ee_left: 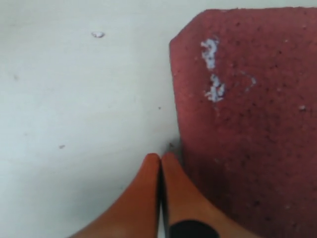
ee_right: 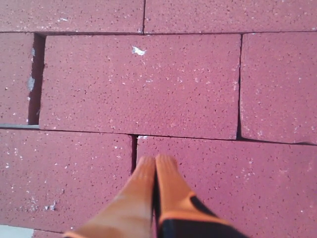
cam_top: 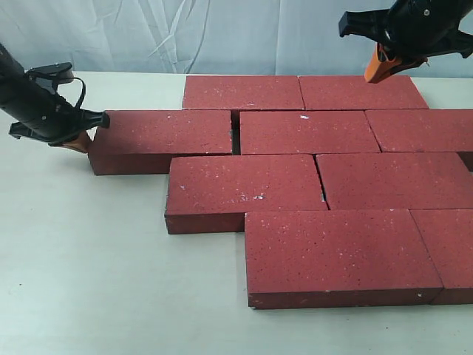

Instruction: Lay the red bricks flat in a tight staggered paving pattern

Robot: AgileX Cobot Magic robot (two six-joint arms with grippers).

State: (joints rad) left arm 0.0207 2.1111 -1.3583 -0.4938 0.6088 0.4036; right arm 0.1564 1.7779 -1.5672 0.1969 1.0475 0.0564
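- Red bricks (cam_top: pixel 310 185): flat, four staggered rows on white table (cam_top: pixel 89 281).
- Left gripper (cam_top: pixel 75 142): closed, empty, just beside leftmost brick (cam_top: pixel 166 132).
- Right gripper (cam_top: pixel 378 72): closed, empty, above far row.

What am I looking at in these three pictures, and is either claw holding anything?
This is a two-armed robot. The wide picture comes from a camera off the arms; the other two look out from each arm's wrist. On the pale table lie red bricks, flat, in staggered rows. The left gripper is shut, right at the end of the leftmost brick, which has a narrow gap to its neighbour. The right gripper is shut over the far bricks. Neither holds anything.
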